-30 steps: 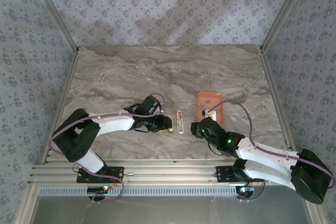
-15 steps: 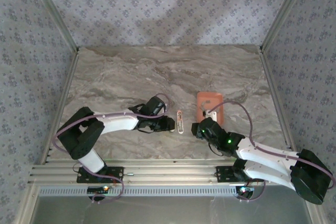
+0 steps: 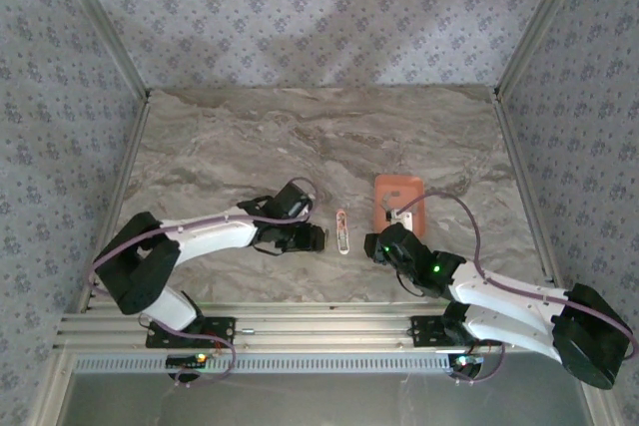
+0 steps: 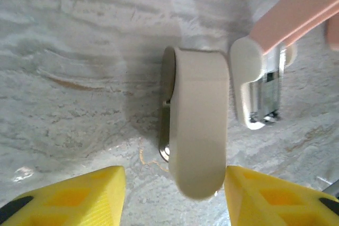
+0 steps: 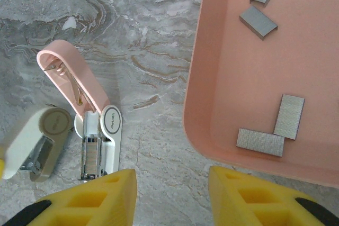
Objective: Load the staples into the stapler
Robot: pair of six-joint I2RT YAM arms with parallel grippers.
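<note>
Grey metal staples (image 5: 264, 141): several short strips lie loose on the tray floor, at the right of the right wrist view. Two of them touch at a corner.
Tray (image 5: 238, 78): salmon and shallow, it sits flat on the marbled table (image 5: 148, 35), beside the stapler but not touching it.
Stapler (image 5: 98, 141): it lies at the lower left of that view with its pink lid swung up and back and the white magazine exposed. Whether any strip already sits inside cannot be told.
Cream part (image 4: 198, 125): it is in the centre of the left wrist view, just beside the stapler. Its role is unclear.
Left gripper (image 4: 174, 194): its jaws are parted and straddle the cream part without clamping it.
Right gripper (image 5: 169, 199): its fingers are moderately apart and empty, hovering between the stapler and the tray.
Risk: the strips are thin and lie flat, so a pinch may skid one into the tray wall or snap it, and the touching pair could lift together. With nothing holding the stapler, pressing a strip in may shove it aside or drop the lid.
</note>
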